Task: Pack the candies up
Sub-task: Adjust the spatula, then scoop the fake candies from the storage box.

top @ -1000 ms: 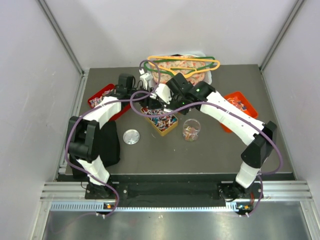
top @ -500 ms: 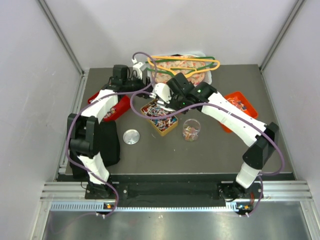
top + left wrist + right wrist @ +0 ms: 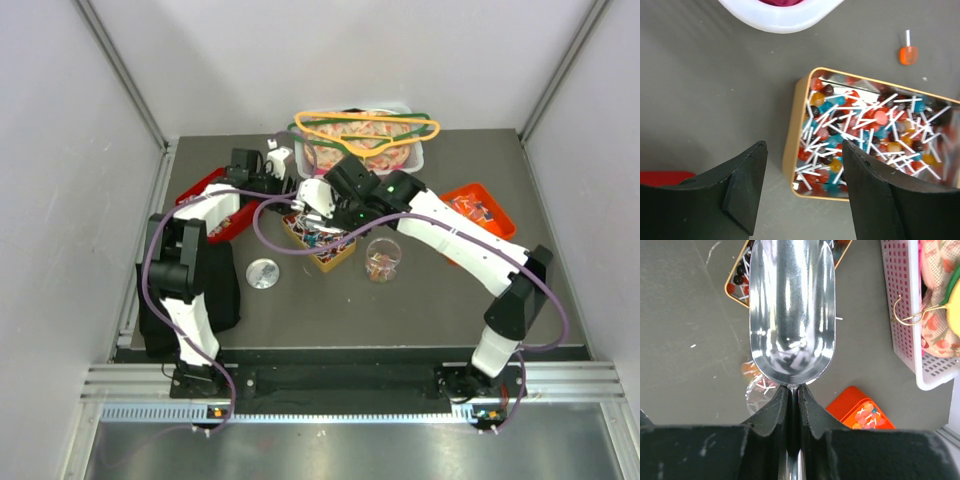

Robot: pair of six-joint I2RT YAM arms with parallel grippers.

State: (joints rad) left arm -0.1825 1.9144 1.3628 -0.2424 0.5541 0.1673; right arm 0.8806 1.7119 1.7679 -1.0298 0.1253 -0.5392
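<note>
Hovering just above the far left corner of the gold tin (image 3: 794, 125), the left gripper (image 3: 803, 148) stands with jaws apart and empty. The candies (image 3: 865, 125) are heaped inside that tin. The right gripper (image 3: 793, 391) is clamped on the handle of an empty metal scoop (image 3: 790, 305), whose front end hangs over the tin.

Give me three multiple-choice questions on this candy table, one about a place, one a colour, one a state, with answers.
1. The right gripper's jaws are: A shut on the metal scoop; B open; C shut on a hanger.
2. The candy tin's rim is: A blue; B gold; C green.
3. The stray orange candy lies: A in the tin; B in the scoop; C on the table beside the tin.
Answers: A, the scoop's handle is pinched between them; B, the rim shows gold; C, it rests on bare table.
</note>
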